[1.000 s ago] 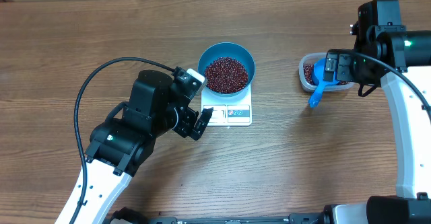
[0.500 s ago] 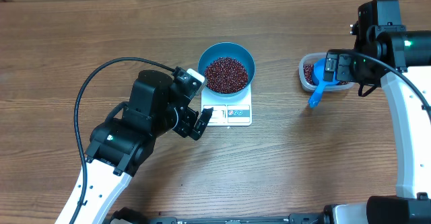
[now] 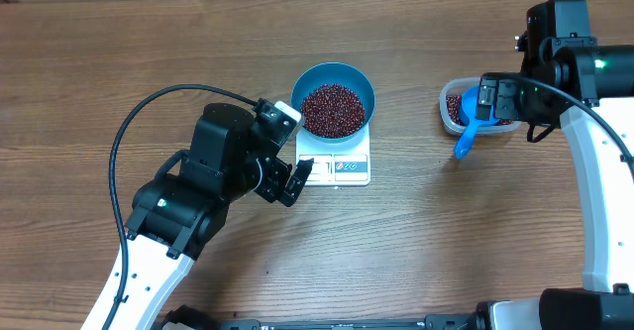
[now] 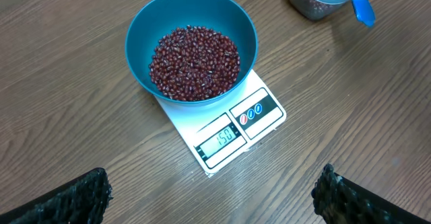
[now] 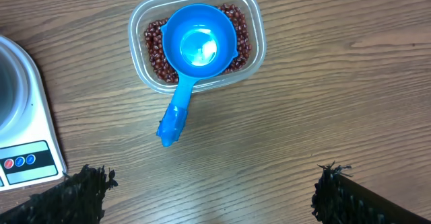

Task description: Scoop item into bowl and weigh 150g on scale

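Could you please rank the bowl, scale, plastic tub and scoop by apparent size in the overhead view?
1. blue bowl and scale: similar width, and the scale is partly hidden beneath the bowl, so left unranked.
2. plastic tub, partly hidden.
3. scoop, smallest.

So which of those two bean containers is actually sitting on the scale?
The round blue bowl, resting on the white scale. The clear tub sits off on the wooden table, with a blue scoop resting in it.
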You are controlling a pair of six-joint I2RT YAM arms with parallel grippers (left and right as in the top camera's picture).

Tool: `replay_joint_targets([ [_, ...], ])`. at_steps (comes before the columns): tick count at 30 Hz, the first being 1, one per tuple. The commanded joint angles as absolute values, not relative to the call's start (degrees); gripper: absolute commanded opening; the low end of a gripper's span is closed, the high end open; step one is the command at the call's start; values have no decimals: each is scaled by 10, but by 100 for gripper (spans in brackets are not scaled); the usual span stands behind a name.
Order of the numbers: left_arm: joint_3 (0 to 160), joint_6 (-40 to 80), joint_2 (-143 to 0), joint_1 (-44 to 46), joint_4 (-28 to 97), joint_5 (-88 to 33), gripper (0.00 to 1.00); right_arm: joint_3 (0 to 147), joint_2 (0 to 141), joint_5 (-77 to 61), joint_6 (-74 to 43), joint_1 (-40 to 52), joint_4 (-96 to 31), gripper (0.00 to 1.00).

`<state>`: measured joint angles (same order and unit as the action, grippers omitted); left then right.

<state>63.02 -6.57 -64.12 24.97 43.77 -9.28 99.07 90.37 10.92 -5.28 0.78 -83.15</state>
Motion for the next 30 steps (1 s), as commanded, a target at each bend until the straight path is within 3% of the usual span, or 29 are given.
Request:
replay_joint_targets([
  [1,628,-77,-644,248,437,-101,100,1006,894,113,-44,6,-828,100],
  [19,612,-77,-631,235,472,-70,100,1006,894,113,-44,6,-828,100],
  [30,399,-51,-474,159,424,-117,100,1006,894,113,-44,6,-828,100],
])
